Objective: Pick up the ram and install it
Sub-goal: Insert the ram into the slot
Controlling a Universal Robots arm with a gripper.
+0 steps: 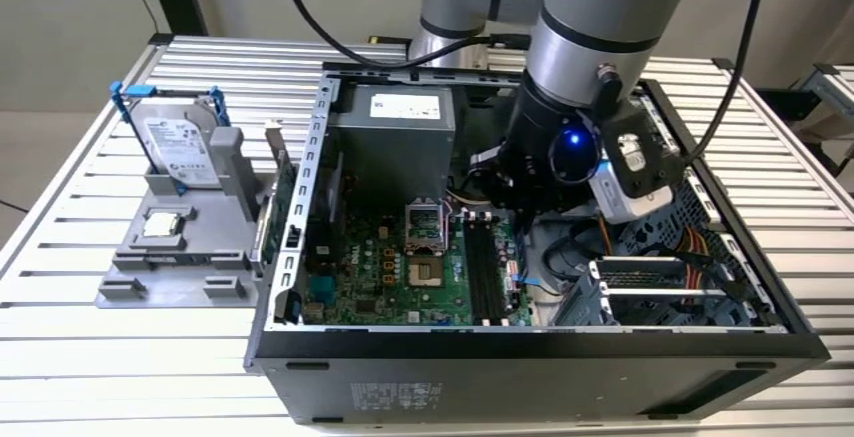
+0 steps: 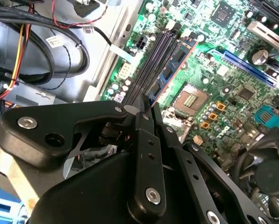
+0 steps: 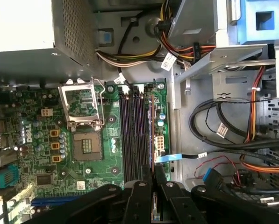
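Gripper (image 2: 146,109) is inside the open computer case (image 1: 534,342), fingers pressed together on the ram (image 2: 172,70). The stick runs straight out from the fingertips, edge-down along the black memory slots (image 3: 132,135) beside the empty processor socket (image 3: 87,145). Judgement: pick-up is done; the installation step is in hand. Whether the stick is seated cannot be told. Completion calls for a straight press into the slot, keeping the board square to it so it does not bind.
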